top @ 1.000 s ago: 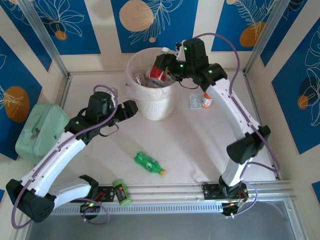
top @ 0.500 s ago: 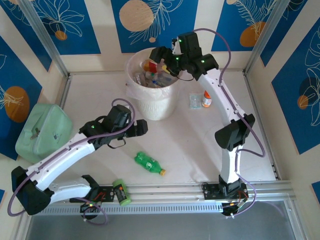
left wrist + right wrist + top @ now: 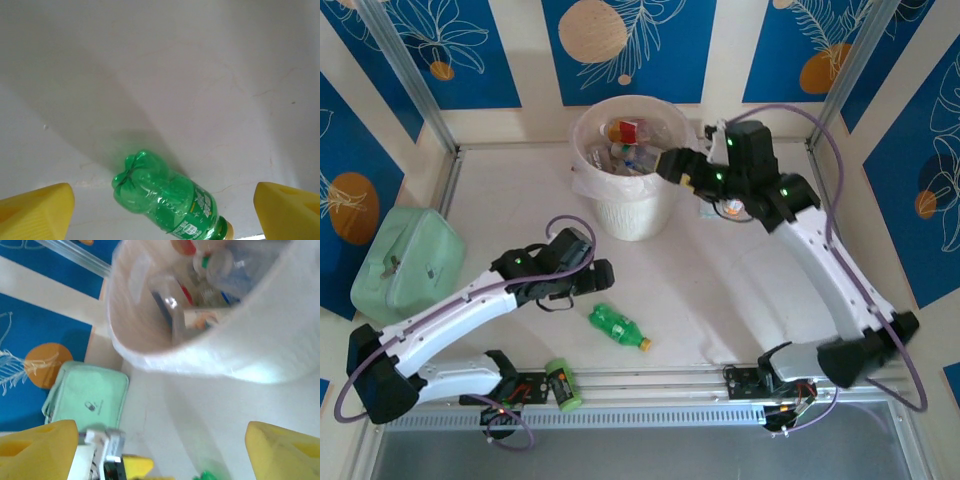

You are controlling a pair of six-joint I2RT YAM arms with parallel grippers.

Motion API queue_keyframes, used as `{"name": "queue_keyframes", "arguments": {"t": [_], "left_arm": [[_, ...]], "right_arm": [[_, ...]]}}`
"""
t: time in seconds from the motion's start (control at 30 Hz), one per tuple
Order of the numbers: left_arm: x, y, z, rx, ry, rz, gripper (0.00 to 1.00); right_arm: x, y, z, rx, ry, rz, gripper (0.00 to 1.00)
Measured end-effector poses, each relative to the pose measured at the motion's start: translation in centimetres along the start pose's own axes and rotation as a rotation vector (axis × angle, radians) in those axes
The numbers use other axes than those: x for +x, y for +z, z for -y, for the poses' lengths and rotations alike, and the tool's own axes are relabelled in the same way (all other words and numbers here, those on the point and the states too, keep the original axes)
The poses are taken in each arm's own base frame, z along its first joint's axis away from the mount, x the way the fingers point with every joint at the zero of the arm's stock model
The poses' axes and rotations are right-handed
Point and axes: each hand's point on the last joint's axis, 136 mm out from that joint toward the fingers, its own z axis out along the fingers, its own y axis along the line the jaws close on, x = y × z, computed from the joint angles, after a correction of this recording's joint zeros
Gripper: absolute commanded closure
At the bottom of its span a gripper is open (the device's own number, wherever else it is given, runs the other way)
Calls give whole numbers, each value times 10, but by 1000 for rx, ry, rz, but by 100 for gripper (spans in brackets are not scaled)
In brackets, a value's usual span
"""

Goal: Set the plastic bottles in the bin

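Note:
A green plastic bottle [image 3: 617, 326] with a yellow cap lies on its side on the white table, near the front. In the left wrist view the green bottle [image 3: 165, 197] lies low between the yellow fingers, untouched. My left gripper [image 3: 603, 275] [image 3: 162, 210] is open just above and behind it. The white ribbed bin [image 3: 635, 210] [image 3: 225, 355] stands at the back and holds several plastic bottles [image 3: 625, 140] [image 3: 220, 270]. My right gripper [image 3: 670, 165] [image 3: 161, 447] is open and empty beside the bin's right rim.
A pale green boxy container [image 3: 400, 262] [image 3: 87, 395] sits at the left edge. A small orange-capped bottle [image 3: 732, 205] stands right of the bin, partly behind the right arm. A short green-and-black cylinder [image 3: 560, 385] lies by the front rail.
The right gripper opened over the bin, dropped a red-labelled bottle in, and pulled back to the bin's right side. The left gripper moved forward toward the green bottle and opened wider.

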Motion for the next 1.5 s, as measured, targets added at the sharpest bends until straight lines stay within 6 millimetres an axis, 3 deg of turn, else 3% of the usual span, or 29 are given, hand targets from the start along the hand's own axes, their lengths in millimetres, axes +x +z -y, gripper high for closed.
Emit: {"name": "queue_keyframes", "arguments": {"t": [0.23,0.43,0.8,1.0,1.13,1.5], "left_arm": [[31,20,-20,-55,-195,-111,11],[46,30,-25,-90,-351,-154,10],[67,58,-14,-158,-452,-209,8],[66,66,-7,-145,-497,-205,7],[70,83,-3,-164,-518,-225,8],[74,104,8,-150,-545,-261,20]], "right_arm": [[65,-14,52,83,8,-67,13],[96,-20,79,130,25,-111,13],[115,-23,95,150,35,-133,13],[119,-26,98,153,37,-134,12],[121,-26,101,161,45,-141,12],[121,-26,105,179,54,-140,13]]}}
